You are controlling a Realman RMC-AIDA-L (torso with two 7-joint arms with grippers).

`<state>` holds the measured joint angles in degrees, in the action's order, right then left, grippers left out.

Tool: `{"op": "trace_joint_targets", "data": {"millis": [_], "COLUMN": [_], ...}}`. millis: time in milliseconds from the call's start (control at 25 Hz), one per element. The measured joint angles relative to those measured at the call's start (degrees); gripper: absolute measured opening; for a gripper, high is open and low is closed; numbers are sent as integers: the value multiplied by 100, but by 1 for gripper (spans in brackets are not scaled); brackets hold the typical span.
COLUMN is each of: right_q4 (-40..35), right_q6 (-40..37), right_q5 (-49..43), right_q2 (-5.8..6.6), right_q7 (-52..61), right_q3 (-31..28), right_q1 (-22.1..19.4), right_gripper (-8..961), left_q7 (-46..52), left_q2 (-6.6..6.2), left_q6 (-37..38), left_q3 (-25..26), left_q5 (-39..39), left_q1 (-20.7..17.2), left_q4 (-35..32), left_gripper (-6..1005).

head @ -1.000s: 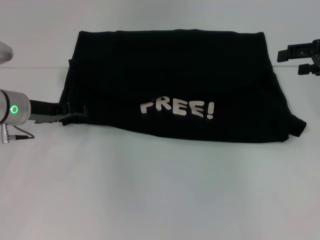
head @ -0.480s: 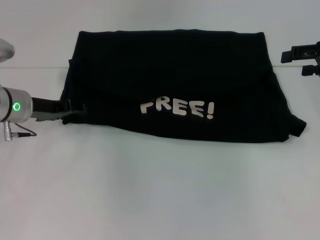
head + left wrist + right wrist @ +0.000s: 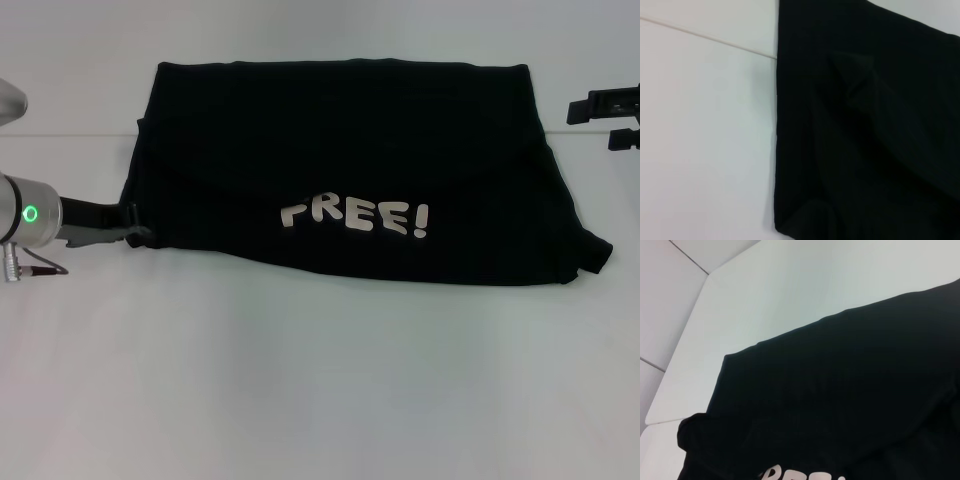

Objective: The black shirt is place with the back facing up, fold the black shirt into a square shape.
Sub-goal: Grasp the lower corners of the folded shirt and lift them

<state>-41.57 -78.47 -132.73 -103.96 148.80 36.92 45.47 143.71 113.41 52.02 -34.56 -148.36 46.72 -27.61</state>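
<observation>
- Head view: we see the shirt point(image 3: 350, 170) lying flat on the white table point(image 3: 320, 380), folded into a wide block, with the white "FREE!" lettering point(image 3: 355, 216) facing up near its front edge.
- A small lump of cloth sticks out at the shirt's front right corner.
- Our left arm point(image 3: 30, 215) reaches in low and level from the left edge; the left gripper point(image 3: 138, 222) touches the shirt's front left edge. We cannot tell how its fingers stand against the dark cloth.
- Our right gripper point(image 3: 610, 118) hangs at the far right, apart from the shirt, its jaws spread with nothing between them.
- Left wrist view: the shirt's straight side edge point(image 3: 776, 150) lies on the table, with a small raised fold in the cloth.
- Right wrist view: the shirt's edge and the tops of the letters show.
</observation>
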Motion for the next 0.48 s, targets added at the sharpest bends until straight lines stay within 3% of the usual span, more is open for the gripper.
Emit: {"op": "trace_joint_targets", "data": {"millis": [80, 160, 480], "right_q4": [0, 0, -8], "right_q6": [0, -1, -264], "right_q5": [1, 2, -454], "right_q2": [5, 9, 41], "right_q7": [0, 0, 12], "right_q3": [-1, -1, 76], "right_q1": [-5, -5, -64], "right_gripper": [924, 924, 923], "left_q7": [8, 9, 12], "left_q2": [1, -3, -18], "left_q6": [1, 15, 227], "left_q3": [1, 3, 16], "left_q5": [-12, -14, 5], "left_q1": [0, 0, -19], "left_q4": [-4, -8, -173], "left_gripper": [322, 102, 32]}}
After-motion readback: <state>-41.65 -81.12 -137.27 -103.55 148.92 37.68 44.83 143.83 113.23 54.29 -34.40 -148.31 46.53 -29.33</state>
